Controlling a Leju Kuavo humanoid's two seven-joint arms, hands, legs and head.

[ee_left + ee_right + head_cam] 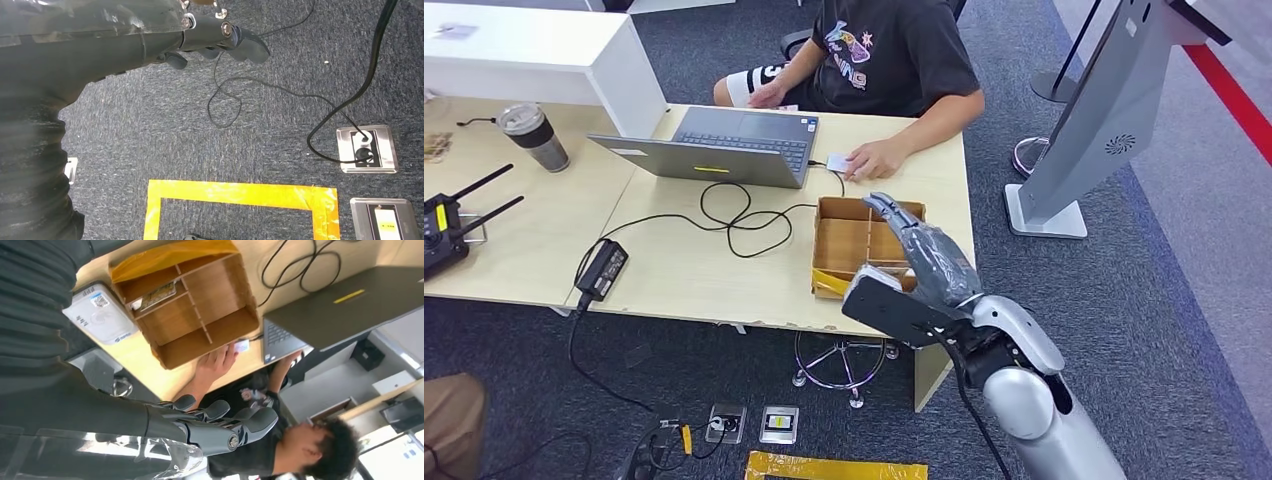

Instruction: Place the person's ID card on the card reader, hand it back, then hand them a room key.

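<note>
My right hand (924, 258) is raised over the near right part of the wooden compartment box (849, 232), fingers stretched out and holding nothing. A person sits at the far side of the desk, one hand (879, 158) resting on a small white card (837, 162) by the laptop. The right wrist view shows my right hand (215, 427), the box (200, 305) with a patterned card (156, 295) in one compartment, the white card reader (100, 315) beside the box, and the white card (242, 345) at the person's fingertips. My left hand (215, 40) hangs over the carpet, holding nothing.
An open grey laptop (724, 145) stands at the desk's far edge, with black cables (734, 215) and a power adapter (604, 268) in the middle. A cup (534, 135) and a radio controller (444, 235) lie left. A grey kiosk stand (1094, 120) rises right of the desk.
</note>
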